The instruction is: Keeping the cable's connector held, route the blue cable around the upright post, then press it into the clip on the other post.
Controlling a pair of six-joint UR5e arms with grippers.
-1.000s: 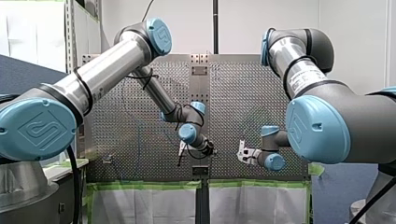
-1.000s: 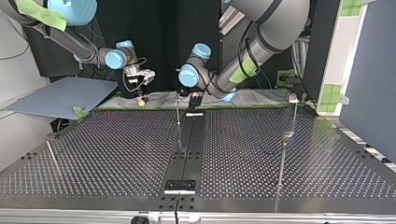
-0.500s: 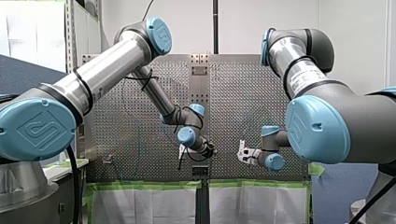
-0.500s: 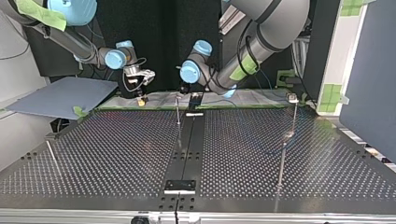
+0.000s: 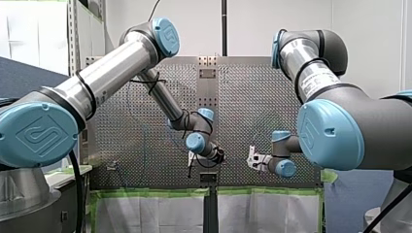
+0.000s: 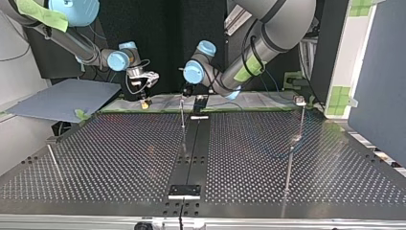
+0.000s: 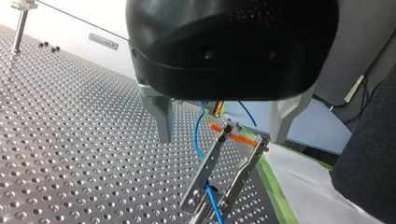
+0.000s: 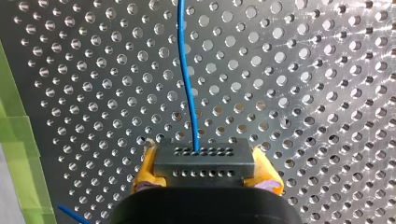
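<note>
In the right wrist view my right gripper (image 8: 204,161) is shut, its yellow pads on the grey connector (image 8: 202,157). The blue cable (image 8: 187,70) leaves the connector and runs ahead over the perforated table. My left gripper (image 7: 222,140) is open, and its metal fingers (image 7: 163,122) stand wide on either side of the clip post (image 7: 210,170). That post is a forked metal piece with an orange part, and the blue cable (image 7: 198,135) runs through it. In the top view the clip post (image 6: 182,114) stands under my left gripper (image 6: 186,91), and my right gripper (image 6: 143,82) hovers to its left.
A taller upright post (image 6: 300,115) stands at the top view's right and a thin rod (image 6: 53,162) at its left. A black strip (image 6: 191,143) runs down the middle of the perforated table (image 6: 119,153). Green tape (image 8: 16,154) lines the table's edge near my right gripper.
My left arm's wrist has shifted a little toward the back in the top view. My right arm and the connector have not moved.
</note>
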